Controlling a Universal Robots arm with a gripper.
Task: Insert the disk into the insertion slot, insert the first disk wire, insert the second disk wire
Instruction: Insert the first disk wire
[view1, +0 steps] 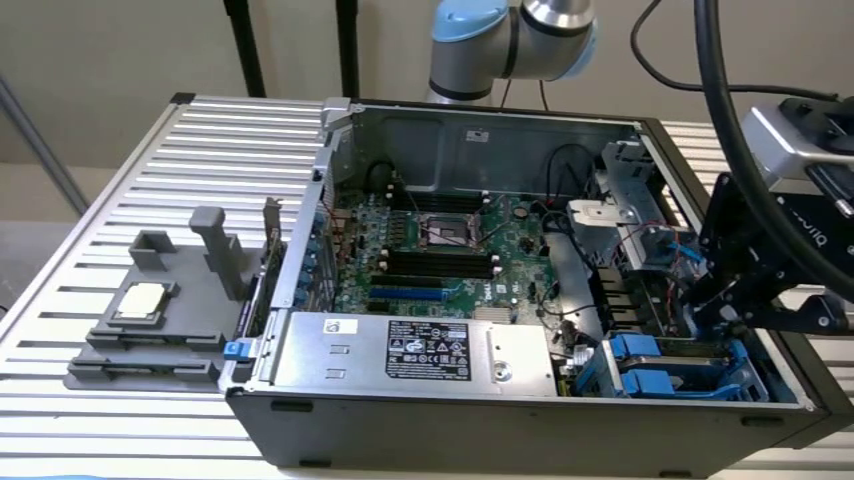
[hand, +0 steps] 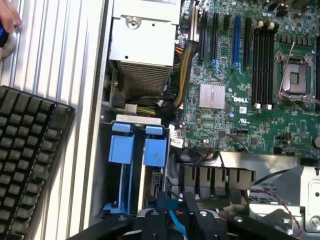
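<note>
The disk (hand: 154, 152) sits down in the insertion slot (hand: 107, 175), with the blue handles of its carrier frame facing up beside a second blue carrier (hand: 121, 148). In the exterior view the blue carriers (view1: 663, 366) stand in the drive bay (view1: 747, 395) at the case's front corner on the exterior view's right. My gripper (hand: 176, 212) hangs just beside the bay, its two black fingers (hand: 161, 210) close together with a thin blue disk wire (hand: 174, 216) running between them. In the exterior view my gripper (view1: 701, 305) reaches down inside the case above the bay.
The open computer case holds the green motherboard (view1: 441, 240) and a silver power supply with a black-and-white label (view1: 424, 350). A dark grey fixture tray (view1: 154, 320) lies on the slatted table. A black keyboard (hand: 30, 165) and a person's hand (hand: 7, 20) are beside the case.
</note>
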